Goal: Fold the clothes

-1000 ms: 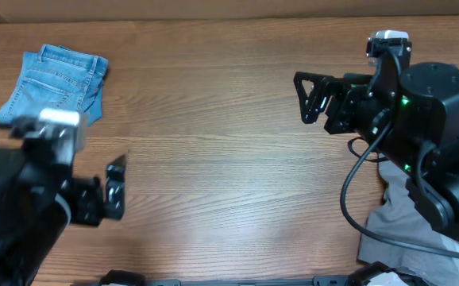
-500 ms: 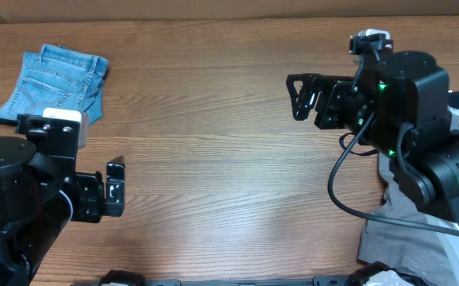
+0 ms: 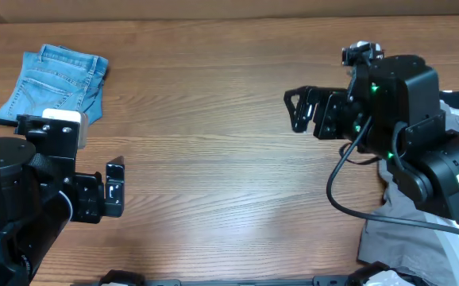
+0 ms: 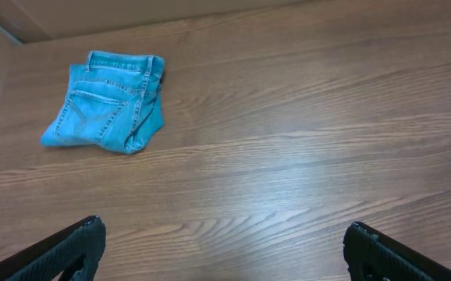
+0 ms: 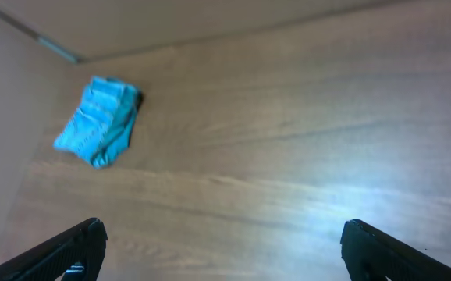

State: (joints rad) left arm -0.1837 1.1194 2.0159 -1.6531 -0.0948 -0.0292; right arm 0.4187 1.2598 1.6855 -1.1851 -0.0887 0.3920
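Note:
The light blue denim jeans (image 3: pixel 55 79) lie folded into a small bundle at the far left of the wooden table, a stitched back pocket facing up. They also show in the left wrist view (image 4: pixel 108 101) and, blurred, in the right wrist view (image 5: pixel 101 121). My left gripper (image 3: pixel 115 188) is open and empty above bare wood, nearer the front than the jeans; its fingertips frame the left wrist view (image 4: pixel 221 238). My right gripper (image 3: pixel 297 109) is open and empty above the table's right half, far from the jeans; its fingertips frame the right wrist view (image 5: pixel 221 238).
A heap of grey cloth (image 3: pixel 404 214) lies at the table's right edge under the right arm, with something white (image 3: pixel 384 278) at the front right corner. A cardboard-coloured wall (image 3: pixel 214 8) runs along the back edge.
My right arm has moved left and slightly toward the front. My left arm shifted early on and has held still since. The jeans have not moved.

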